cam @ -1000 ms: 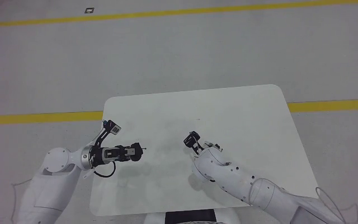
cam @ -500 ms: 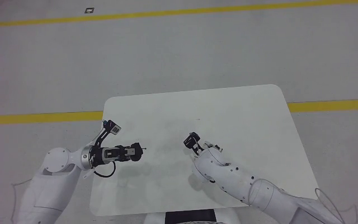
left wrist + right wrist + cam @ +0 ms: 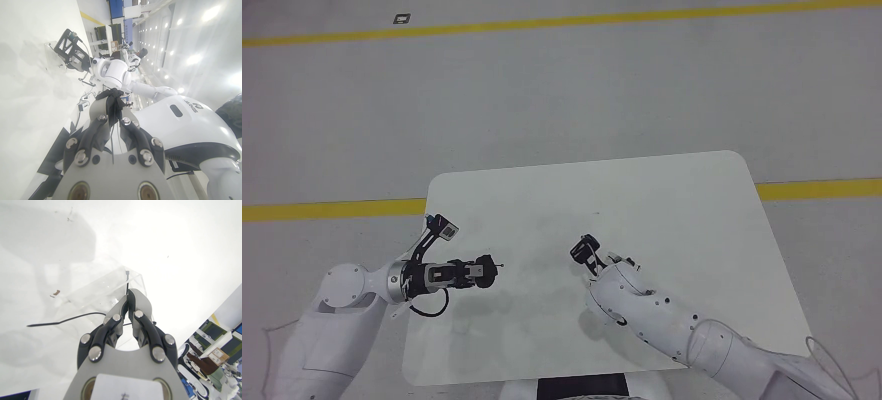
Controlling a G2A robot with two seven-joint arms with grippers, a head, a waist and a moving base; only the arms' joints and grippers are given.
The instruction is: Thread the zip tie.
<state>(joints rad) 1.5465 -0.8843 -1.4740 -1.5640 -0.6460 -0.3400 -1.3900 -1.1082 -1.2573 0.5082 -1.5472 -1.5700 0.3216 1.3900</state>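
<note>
Judged step: feeding the tail into the head. The left gripper (image 3: 489, 270), fingers pressed together with a thin black strand (image 3: 113, 136) of unclear nature between them, should bring the tail in line with the head's slot while the right gripper (image 3: 128, 298) holds without twisting. The left arm lies level over the table (image 3: 692, 190) near its left edge, pointing at the right arm, well apart. The right gripper, near the table's middle, pinches the zip tie (image 3: 127, 274) just below its head, against a clear acrylic block (image 3: 113, 281), tail trailing free.
</note>
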